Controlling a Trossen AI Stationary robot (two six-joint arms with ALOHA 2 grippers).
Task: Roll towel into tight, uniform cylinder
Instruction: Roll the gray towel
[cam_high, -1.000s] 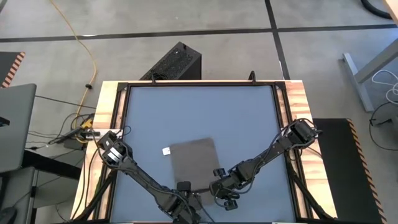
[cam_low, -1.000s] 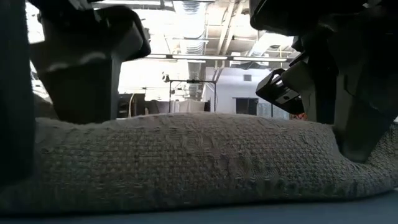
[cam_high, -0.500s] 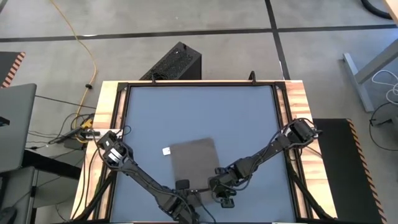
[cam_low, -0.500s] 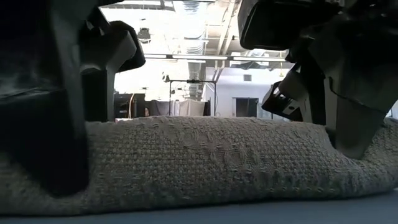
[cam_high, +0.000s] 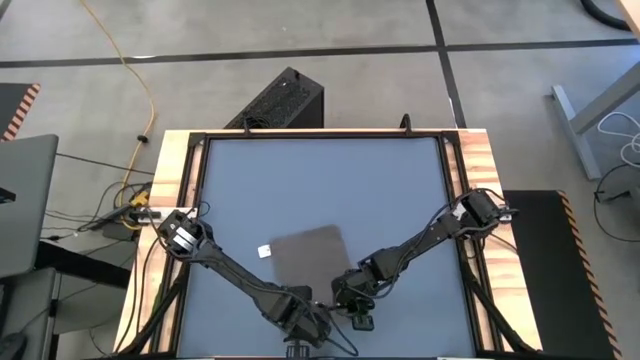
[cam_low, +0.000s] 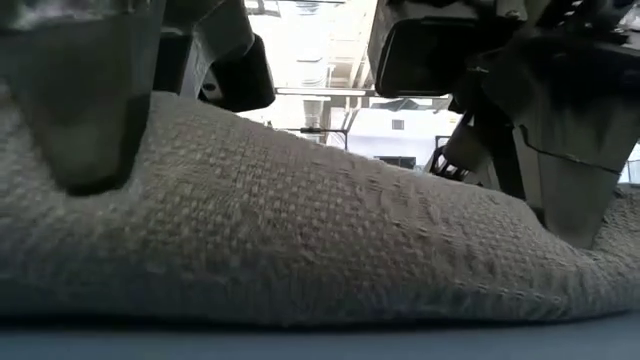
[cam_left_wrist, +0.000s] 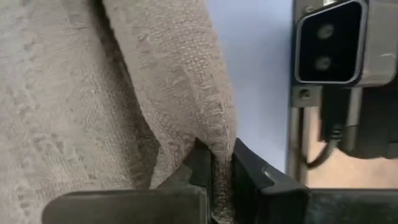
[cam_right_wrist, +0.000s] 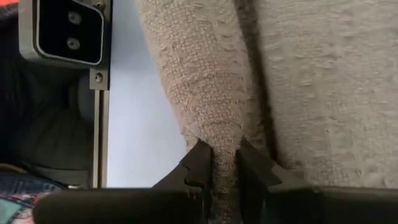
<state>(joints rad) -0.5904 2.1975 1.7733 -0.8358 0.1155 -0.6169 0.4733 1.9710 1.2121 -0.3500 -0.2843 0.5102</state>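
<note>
The towel (cam_high: 308, 255) lies on the blue-grey counter (cam_high: 320, 180), toward its near edge, and both arms reach in to that near hem. The left gripper (cam_high: 298, 308) sits at the near left corner of the cloth, the right gripper (cam_high: 352, 298) just beside it at the near right corner, so the towel stretches away from both sets of jaws toward the middle of the counter. A small white tag (cam_high: 265, 251) shows at the far left corner, well apart from either gripper.

In the left wrist view the left gripper (cam_left_wrist: 214, 168) has its jaws closed on a pinched-up fold of the towel (cam_left_wrist: 93, 93), the hemmed edge squeezed between the two dark fingers (cam_left_wrist: 249, 174) with cloth rising straight out of the grip. In the right wrist view the right gripper (cam_right_wrist: 221, 165) likewise has its jaws closed on a narrow ridge of the towel (cam_right_wrist: 311, 81), the fabric bunched between its fingers (cam_right_wrist: 258, 168). Each wrist view also shows a bare strip of counter beside the fold and a grey camera housing (cam_left_wrist: 326, 43) beyond the counter's edge.

From the low view the towel (cam_low: 300, 240) fills the frame as a raised woven hump, higher on the side of one dark finger (cam_low: 95, 100) and sloping down toward the other arm's finger (cam_low: 575, 195), its near hem lifted off the counter (cam_low: 320, 342) at both grips.
</note>
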